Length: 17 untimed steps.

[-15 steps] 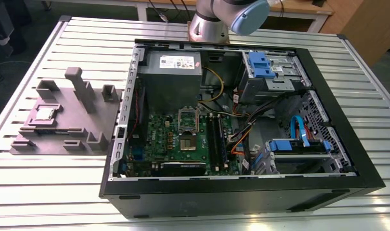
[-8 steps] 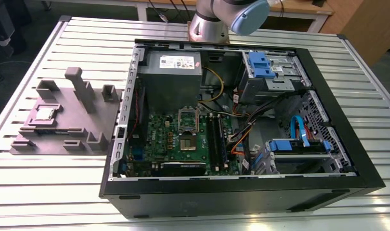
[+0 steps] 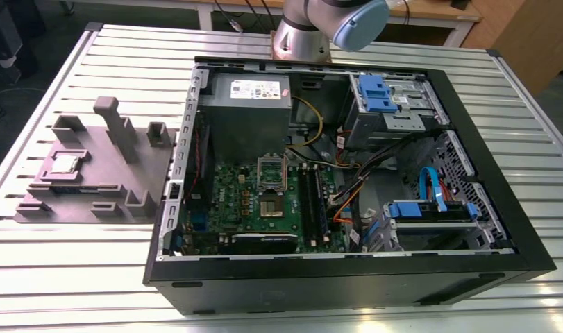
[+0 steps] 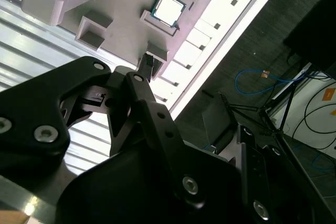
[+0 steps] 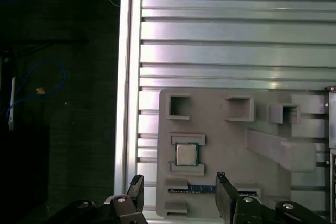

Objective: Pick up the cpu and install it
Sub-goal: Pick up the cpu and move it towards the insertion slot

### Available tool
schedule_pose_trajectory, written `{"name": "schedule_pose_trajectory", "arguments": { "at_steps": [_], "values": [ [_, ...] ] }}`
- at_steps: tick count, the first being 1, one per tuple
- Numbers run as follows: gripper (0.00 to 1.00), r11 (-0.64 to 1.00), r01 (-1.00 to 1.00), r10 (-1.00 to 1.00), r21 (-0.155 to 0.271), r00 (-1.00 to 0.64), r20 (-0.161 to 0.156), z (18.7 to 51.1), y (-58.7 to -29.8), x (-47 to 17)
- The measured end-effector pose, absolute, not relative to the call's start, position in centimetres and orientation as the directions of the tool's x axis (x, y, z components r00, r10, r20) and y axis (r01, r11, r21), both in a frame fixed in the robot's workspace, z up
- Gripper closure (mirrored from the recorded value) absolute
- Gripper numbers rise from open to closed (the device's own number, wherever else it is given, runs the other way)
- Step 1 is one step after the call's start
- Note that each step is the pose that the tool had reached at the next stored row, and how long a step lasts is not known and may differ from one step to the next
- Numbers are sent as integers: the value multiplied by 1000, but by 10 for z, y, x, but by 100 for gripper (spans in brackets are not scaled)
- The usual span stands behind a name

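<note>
Seemingly everything here is laid out for a clean pick. Near the edge of the slatted metal table [image 3: 59, 257] at the exterior view's left lies a grey moulded holder [image 3: 123, 173]. The cpu [image 3: 64, 163] rests flat in a shallow pocket in it, shiny top up, untouched. The pocket probably exists to keep the chip at a fixed, known place. In the first wrist view, raised lips bound two opposite sides of the chip and leave the other two bare, likely so that fingers can close on those edges.

The gripper [image 5: 180, 195] hangs above the holder, well clear of it. Its fingers [image 5: 226, 195] are spread wide with nothing between them, and the chip sits ahead of the gap and roughly in line with it.

Toward the exterior view's right, the open computer case [image 3: 355, 284] fills the table's middle and far side. It lies on its side so that the motherboard [image 3: 234, 187] faces up. The grey power supply [image 3: 248, 111] sits above the board. The CPU socket [image 3: 272, 203] looks bare with its metal frame raised, ready to receive the chip. Blue drive cages [image 3: 383, 94] stand beyond it.
</note>
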<state>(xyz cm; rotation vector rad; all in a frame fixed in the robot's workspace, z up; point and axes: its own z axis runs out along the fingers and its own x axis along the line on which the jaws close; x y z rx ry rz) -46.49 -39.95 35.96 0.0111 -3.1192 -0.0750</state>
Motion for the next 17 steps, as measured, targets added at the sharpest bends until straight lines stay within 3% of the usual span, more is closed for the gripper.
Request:
{"name": "schedule_pose_trajectory", "arguments": {
  "at_steps": [17],
  "values": [
    [35,998,-7,-8,59,-1000,21,356,-400,-465]
  ]
}}
